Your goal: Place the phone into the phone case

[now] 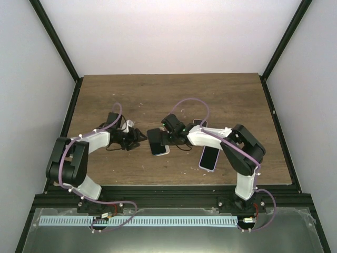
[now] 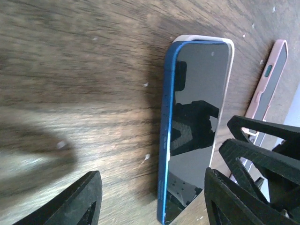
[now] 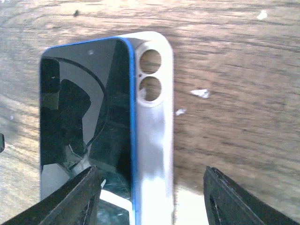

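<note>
The phone [image 1: 157,149], blue-edged with a dark screen, lies on the wood between my two grippers. It rests skewed on the white phone case [image 3: 152,140]: the case's camera holes and one long side show beside the phone [image 3: 84,122]. In the left wrist view the phone [image 2: 197,122] has the case rim [image 2: 201,38] showing past its far end. My left gripper [image 2: 152,201] is open at the phone's near end, and its left finger stands well off the blue edge. My right gripper [image 3: 150,197] is open, astride phone and case. From above, the left gripper [image 1: 138,136] and right gripper [image 1: 160,139] face each other.
A pink case [image 2: 272,79] lies flat beyond the phone, seen from above as the pink case [image 1: 200,124] behind the right arm. A pale-rimmed phone with a dark screen lies under the right forearm. Black frame posts line the table's [image 1: 131,95] sides.
</note>
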`<move>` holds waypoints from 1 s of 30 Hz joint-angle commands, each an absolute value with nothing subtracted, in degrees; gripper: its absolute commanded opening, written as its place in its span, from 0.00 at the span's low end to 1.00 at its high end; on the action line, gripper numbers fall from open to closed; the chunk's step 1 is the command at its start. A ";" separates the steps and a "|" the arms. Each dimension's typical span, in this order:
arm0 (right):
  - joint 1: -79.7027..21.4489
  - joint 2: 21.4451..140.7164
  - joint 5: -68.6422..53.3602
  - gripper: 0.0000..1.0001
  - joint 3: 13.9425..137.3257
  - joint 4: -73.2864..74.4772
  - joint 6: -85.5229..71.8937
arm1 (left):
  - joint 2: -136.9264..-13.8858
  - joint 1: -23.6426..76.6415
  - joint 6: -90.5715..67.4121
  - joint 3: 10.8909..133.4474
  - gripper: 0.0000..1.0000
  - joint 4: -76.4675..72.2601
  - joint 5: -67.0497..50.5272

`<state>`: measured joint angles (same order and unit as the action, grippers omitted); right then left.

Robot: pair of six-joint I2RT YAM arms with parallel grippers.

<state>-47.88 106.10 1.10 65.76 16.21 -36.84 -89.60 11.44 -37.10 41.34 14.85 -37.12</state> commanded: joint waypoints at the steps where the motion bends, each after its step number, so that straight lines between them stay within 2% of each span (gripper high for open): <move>1: -45.37 104.04 -3.26 0.58 63.62 11.13 -34.94 | -92.33 13.12 -39.51 43.06 0.60 9.03 -38.60; 4: -44.77 104.59 -5.23 0.51 62.85 9.85 -34.47 | -93.79 13.74 -40.91 42.89 0.56 7.05 -38.95; 15: -43.78 106.33 -7.00 0.37 61.73 7.20 -33.49 | -97.38 15.53 -41.94 44.05 0.47 6.05 -36.63; 25: -43.77 107.69 -7.87 0.32 61.07 6.77 -34.10 | -100.43 16.75 -41.59 46.41 0.43 6.84 -35.58; 30: -43.80 107.81 -9.75 0.28 60.68 5.97 -34.60 | -100.59 17.30 -41.17 47.80 0.32 8.08 -35.13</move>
<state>-44.05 107.18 -7.88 61.65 7.20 -34.20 -99.92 16.82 -41.82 46.35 6.79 -36.56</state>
